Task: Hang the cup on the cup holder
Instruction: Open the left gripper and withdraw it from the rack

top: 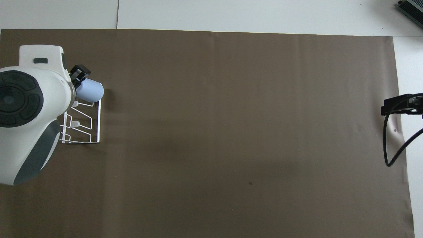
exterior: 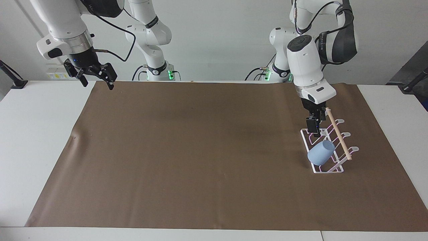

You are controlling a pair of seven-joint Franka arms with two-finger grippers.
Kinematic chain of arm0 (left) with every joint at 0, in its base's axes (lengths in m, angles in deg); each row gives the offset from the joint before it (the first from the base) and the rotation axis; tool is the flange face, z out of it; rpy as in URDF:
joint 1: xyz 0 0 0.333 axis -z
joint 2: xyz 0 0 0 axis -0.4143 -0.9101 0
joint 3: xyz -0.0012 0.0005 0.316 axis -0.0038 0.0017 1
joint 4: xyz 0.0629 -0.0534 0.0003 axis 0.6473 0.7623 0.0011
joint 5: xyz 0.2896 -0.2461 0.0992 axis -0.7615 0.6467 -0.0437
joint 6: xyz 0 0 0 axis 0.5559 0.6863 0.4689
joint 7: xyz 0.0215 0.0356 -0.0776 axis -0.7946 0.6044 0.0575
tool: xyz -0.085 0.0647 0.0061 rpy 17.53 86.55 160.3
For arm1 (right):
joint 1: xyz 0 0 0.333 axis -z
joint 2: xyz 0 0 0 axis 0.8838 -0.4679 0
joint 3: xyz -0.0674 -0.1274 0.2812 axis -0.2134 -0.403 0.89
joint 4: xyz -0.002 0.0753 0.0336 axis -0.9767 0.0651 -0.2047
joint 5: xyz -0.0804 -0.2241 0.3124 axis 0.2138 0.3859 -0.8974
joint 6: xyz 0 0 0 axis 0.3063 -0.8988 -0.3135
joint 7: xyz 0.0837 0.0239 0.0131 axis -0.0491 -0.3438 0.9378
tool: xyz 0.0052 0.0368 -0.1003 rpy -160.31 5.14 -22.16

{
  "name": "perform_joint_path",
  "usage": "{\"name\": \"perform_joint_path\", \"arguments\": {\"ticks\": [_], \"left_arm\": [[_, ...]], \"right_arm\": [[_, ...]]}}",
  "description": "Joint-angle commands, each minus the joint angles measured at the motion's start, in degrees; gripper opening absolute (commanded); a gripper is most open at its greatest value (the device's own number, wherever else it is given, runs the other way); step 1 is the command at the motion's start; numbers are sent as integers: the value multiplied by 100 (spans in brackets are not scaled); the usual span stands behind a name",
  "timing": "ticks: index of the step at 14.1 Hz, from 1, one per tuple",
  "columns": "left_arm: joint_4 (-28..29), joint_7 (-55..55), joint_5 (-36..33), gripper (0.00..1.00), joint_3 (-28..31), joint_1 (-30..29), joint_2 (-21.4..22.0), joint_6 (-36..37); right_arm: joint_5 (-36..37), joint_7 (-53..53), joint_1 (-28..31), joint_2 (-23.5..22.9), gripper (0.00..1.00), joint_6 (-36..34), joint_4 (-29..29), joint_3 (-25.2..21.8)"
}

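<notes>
item: cup (exterior: 320, 153), lower right of the facing frame, upper left of the overhead frame; you find it slipped mouth-first over a slanted prong of the cup holder (exterior: 322, 169), at the end of the rack farthest from the robots. orientation: long axis tilted, closed base low and pointing toward the table's middle, rim raised against the wooden dowel (exterior: 338, 134). item: left gripper (exterior: 313, 124), above the rack's nearer end, clear of the cup, carrying nothing; whether its fingers are spread or closed you cannot tell. item: right gripper (exterior: 95, 75), upper left of the facing frame, waiting over the edge of the brown mat (exterior: 187, 160), fingers parted, empty. risks, as judged: if you lift the left arm on a careless path, a finger could catch the dowel or a wire loop and drag the light rack, tipping the cup off; the cup looks only loosely seated on its prong, so any jolt to the rack might slide it down and off.
</notes>
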Motion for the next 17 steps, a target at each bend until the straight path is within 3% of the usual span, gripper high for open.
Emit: {"name": "perform_joint_path", "arguments": {"ticks": [1, 7, 10, 17], "left_arm": [[-383, 1269, 433, 100, -10, -117, -7, 592], [-1043, 3441, 1338, 100, 377, -153, -69, 1349], [-1246, 4513, 1427, 100, 447, -170, -86, 1788], [-1790, 5694, 1515, 100, 886, -144, -121, 2728]], "right_arm": [[-110, 114, 59, 65, 100, -48, 70, 15], [-206, -36, 59, 65, 100, -49, 79, 24], [-242, -36, 59, 74, 100, -49, 79, 24], [-180, 113, 24, 74, 100, -40, 88, 24]]}}
